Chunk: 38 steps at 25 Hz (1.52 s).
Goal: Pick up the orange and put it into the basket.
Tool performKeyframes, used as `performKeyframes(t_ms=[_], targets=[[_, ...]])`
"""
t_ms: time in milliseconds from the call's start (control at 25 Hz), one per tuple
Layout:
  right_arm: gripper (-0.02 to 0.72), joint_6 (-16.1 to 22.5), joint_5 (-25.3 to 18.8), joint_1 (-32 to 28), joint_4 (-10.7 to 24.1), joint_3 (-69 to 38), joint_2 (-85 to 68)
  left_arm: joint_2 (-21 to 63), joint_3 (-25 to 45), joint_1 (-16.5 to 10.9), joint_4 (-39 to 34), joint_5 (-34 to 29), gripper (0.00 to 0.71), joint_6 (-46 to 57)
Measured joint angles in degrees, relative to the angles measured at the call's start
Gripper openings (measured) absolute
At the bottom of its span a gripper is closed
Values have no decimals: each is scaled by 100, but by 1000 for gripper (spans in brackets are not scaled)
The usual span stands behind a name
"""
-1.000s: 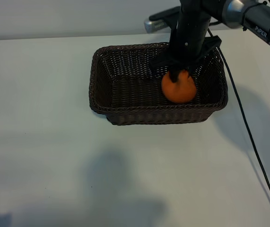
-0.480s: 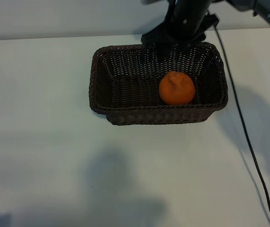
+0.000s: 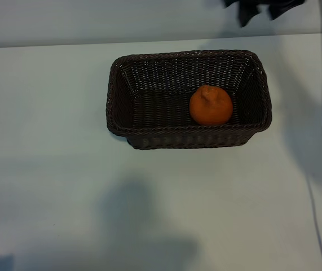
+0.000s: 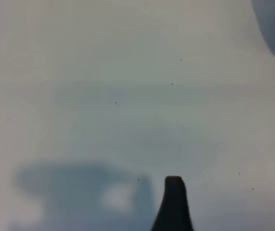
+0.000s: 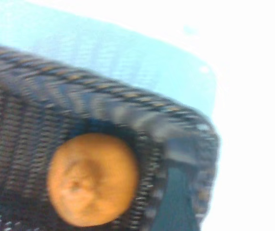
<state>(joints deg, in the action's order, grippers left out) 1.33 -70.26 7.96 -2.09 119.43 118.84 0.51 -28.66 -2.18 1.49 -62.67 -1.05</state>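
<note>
Exterior view: one orange [image 3: 210, 105] inside one basket [image 3: 117, 90]; right gripper [image 3: 260, 8] empty, spread apart.

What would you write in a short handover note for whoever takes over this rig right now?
Right hand: at the top edge of the exterior view, beyond the basket's far right corner, holding nothing.
Left hand: parked over bare table, open, empty.
Orange: lies inside the basket, right of its middle, touching nothing else.
Done: the orange is in the basket.
Left: only to park the right arm, it seems.
</note>
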Motion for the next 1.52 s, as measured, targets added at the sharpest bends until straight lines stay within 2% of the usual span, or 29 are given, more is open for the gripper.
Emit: performKeyframes(t_ms=[360, 760, 1080, 1520], targets=[[531, -133, 0, -1098, 67, 0, -63, 0, 0, 0, 0, 0, 592, 13], [531, -253, -5, -1721, 88, 0, -251, 0, 0, 0, 0, 0, 592, 13], [529, -261, -29, -1847, 30, -134, -855, 0, 0, 0, 0, 0, 592, 13], [529, -355, -7, -1854, 87, -1870, -2378, 0, 0, 0, 0, 0, 592, 13]])
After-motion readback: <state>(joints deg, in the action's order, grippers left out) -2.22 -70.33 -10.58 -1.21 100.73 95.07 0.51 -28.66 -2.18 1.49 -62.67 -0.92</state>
